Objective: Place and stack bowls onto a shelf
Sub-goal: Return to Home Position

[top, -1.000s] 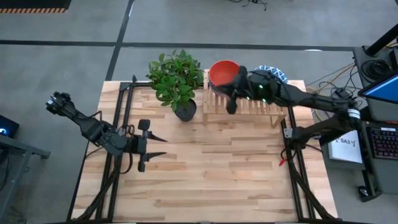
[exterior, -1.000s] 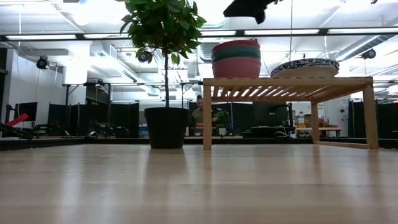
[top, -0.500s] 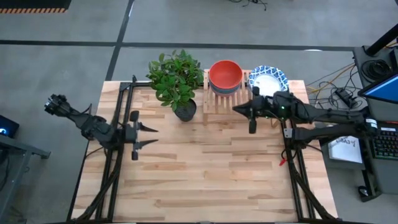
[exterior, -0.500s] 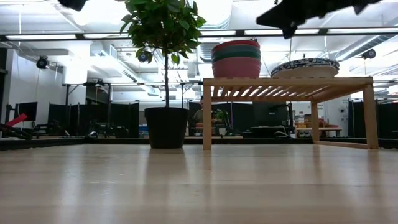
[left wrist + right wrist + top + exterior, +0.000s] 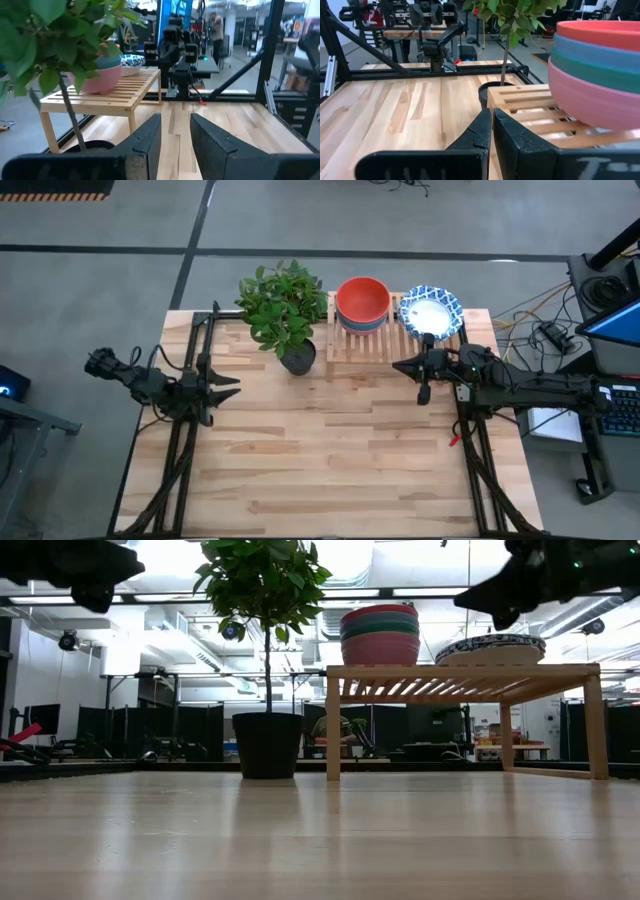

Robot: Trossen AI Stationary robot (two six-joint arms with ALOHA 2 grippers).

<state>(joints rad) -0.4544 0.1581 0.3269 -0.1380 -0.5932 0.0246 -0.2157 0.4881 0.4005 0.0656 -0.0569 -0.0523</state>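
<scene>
I can read almost nothing here: only white lettering [image 5: 587, 162] on the housing of my right gripper [image 5: 491, 113], perhaps beginning with a T, cut off by the edge.

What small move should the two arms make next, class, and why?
Probably draw both arms back toward their bases: every bowl in view sits on the shelf, in the plain stack and the patterned stack, and the open left pincer and shut right pincer hold nothing.
</scene>
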